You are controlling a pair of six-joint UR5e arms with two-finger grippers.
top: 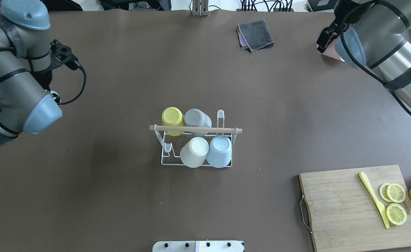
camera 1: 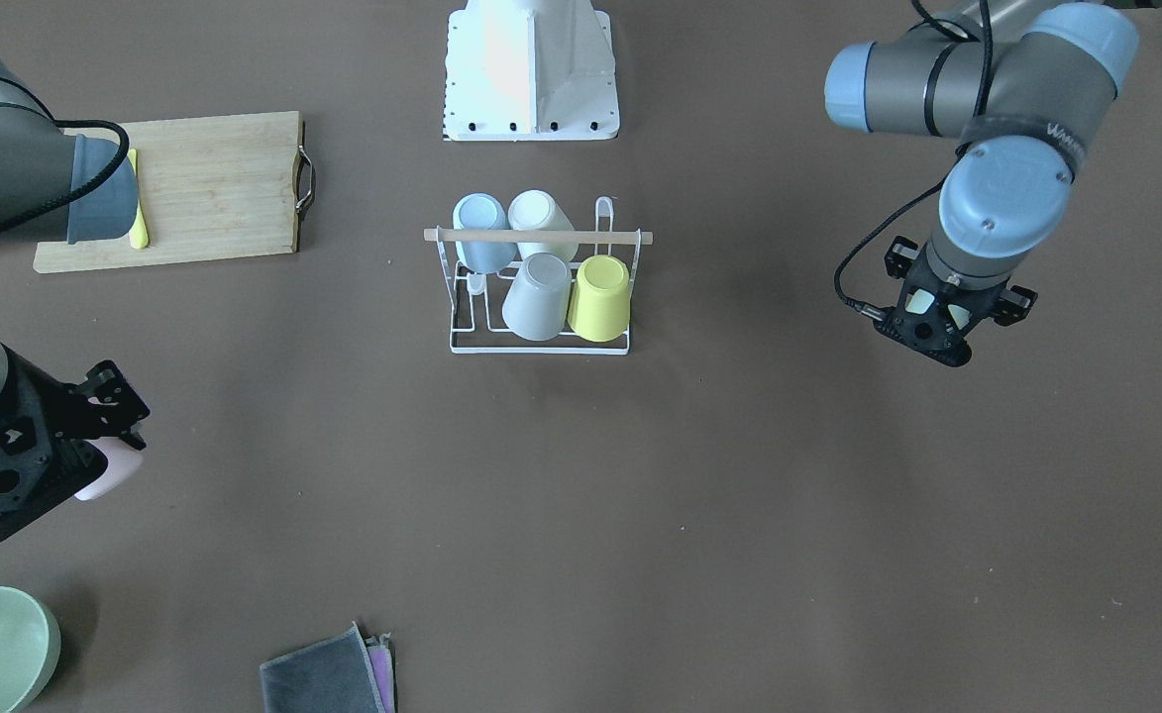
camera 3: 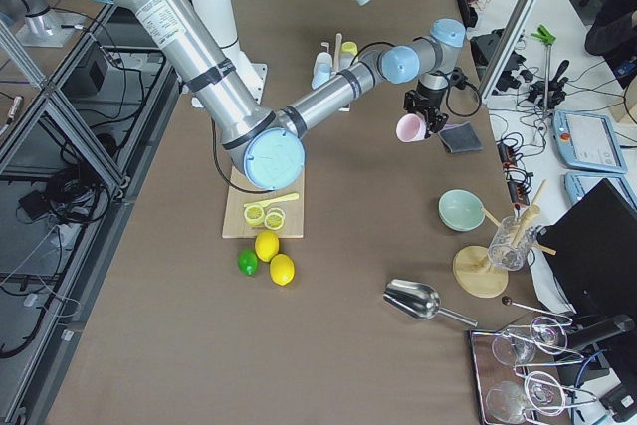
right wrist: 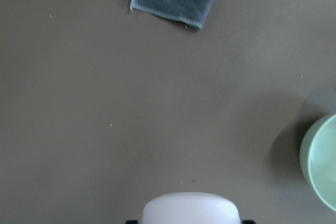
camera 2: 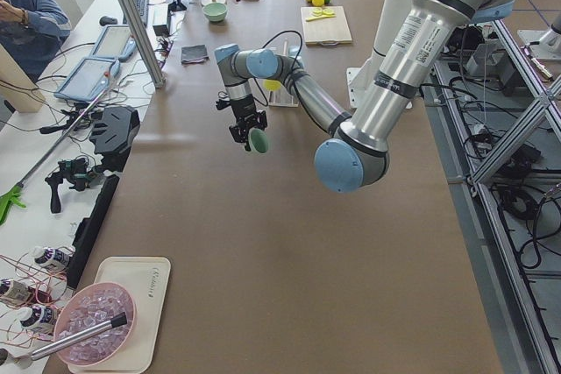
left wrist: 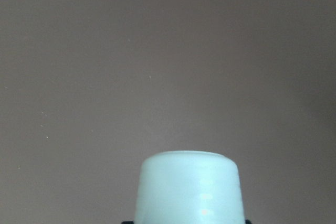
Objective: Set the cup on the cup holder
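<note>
Two places on the cup holder [top: 172, 164] were not yet taken. In its row nearest the robot, the near free prong [top: 167, 148] stood at the left end, beside the white cup [top: 194, 151] and the blue cup [top: 220, 150]. In its farther row, the yellow cup [top: 172, 119] and the grey cup [top: 197, 119] sat mouth down, and the far free prong [top: 220, 116] rose at the right end. Well to the left of the holder, the left gripper [camera 1: 932, 319] was pinching the mint cup [left wrist: 189, 190] above the table. Farther off, beyond the holder and well to its right, the right gripper [camera 1: 90, 458] was clamped on the pink cup [right wrist: 190, 209].

I judge the step was the carry to the holder, with one free prong on each arm's side. To do it well, I think one arm should go at a time. The cup should come mouth downward, from above and from the outer end of its row. In this way it misses the wooden rod [top: 226, 130] and the neighbour cup. The fingers should let go only when the prong is well inside the cup.
</note>
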